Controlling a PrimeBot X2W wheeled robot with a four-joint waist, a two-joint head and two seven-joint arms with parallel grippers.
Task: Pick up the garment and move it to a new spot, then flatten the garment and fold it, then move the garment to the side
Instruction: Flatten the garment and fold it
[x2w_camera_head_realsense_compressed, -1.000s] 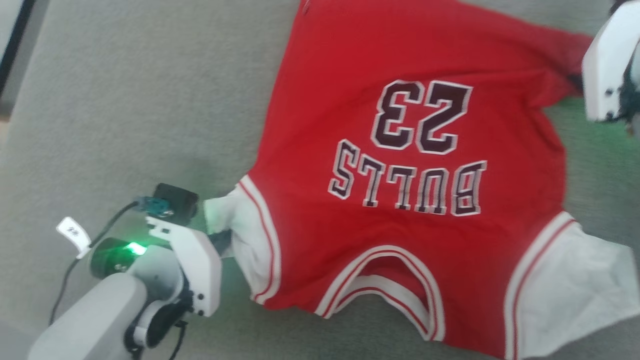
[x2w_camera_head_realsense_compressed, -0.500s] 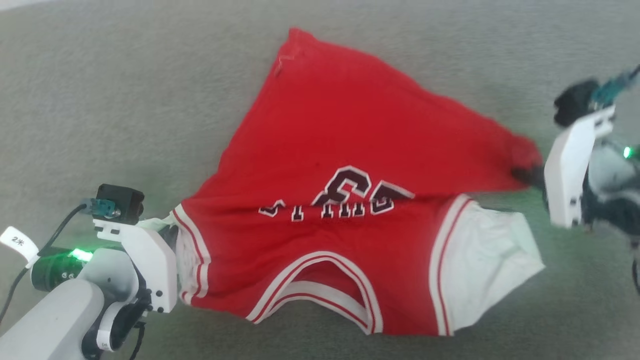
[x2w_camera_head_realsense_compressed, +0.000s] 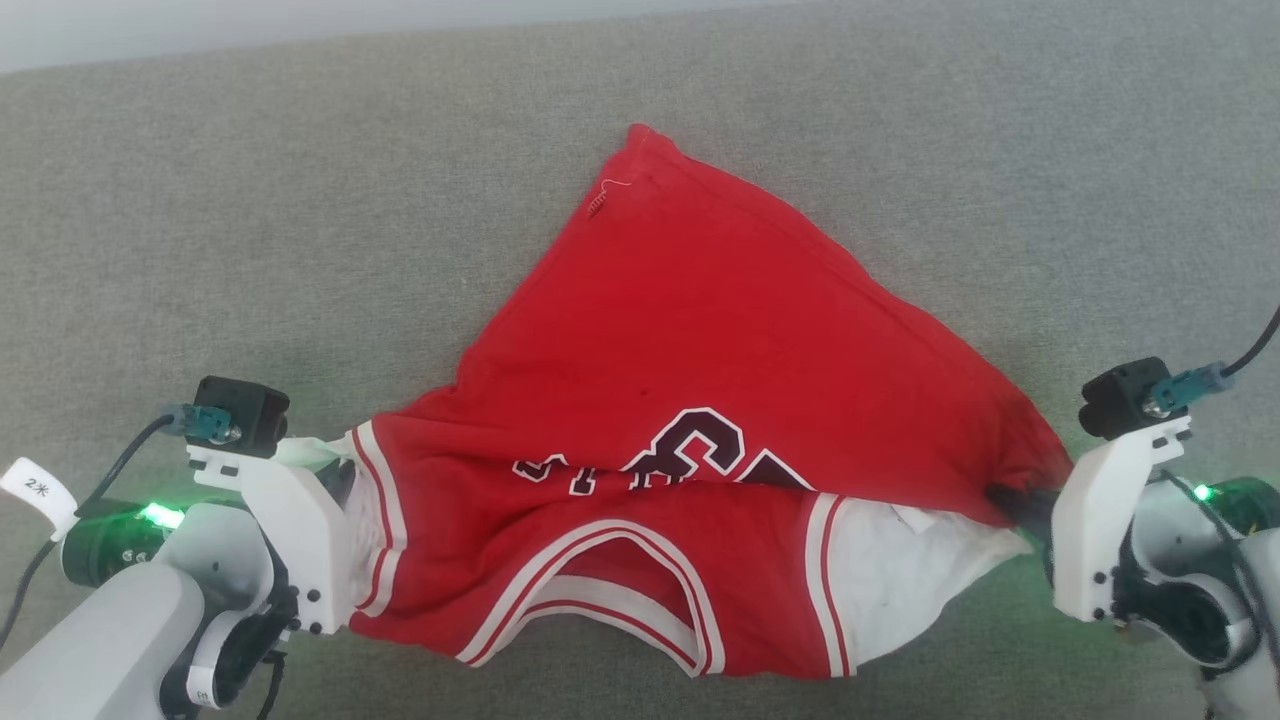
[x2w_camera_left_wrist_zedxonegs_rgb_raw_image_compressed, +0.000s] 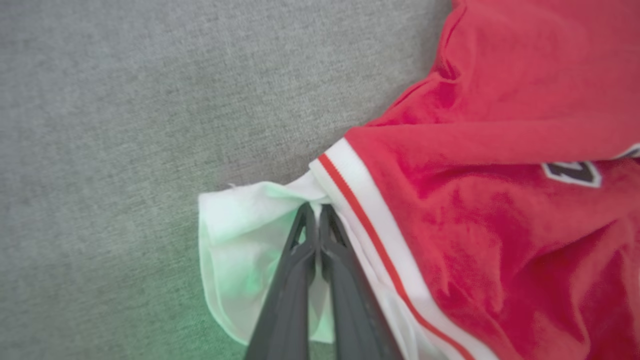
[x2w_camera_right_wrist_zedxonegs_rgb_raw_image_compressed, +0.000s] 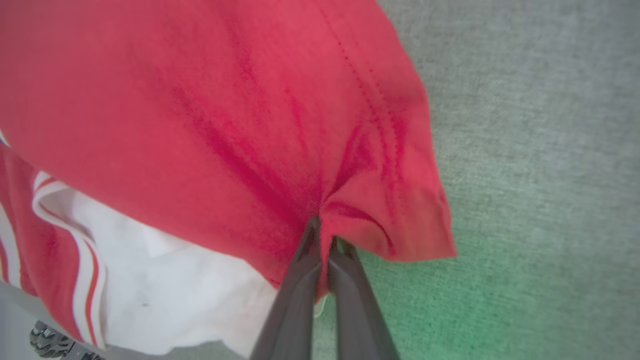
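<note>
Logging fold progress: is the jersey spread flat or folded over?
Folded over, loosely: on the jersey the red lower part lies across the chest, hiding half the lettering. Left gripper pinches a white sleeve, right gripper a red corner.

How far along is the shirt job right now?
Done so far, apparently: the shirt was roughly spread on the grey surface. In hand: the left gripper is shut on a white sleeve, the right gripper on a red hem corner, red cloth draped partway over the lettering, so a fold looks underway. Left: finishing the fold, moving the shirt aside.
</note>
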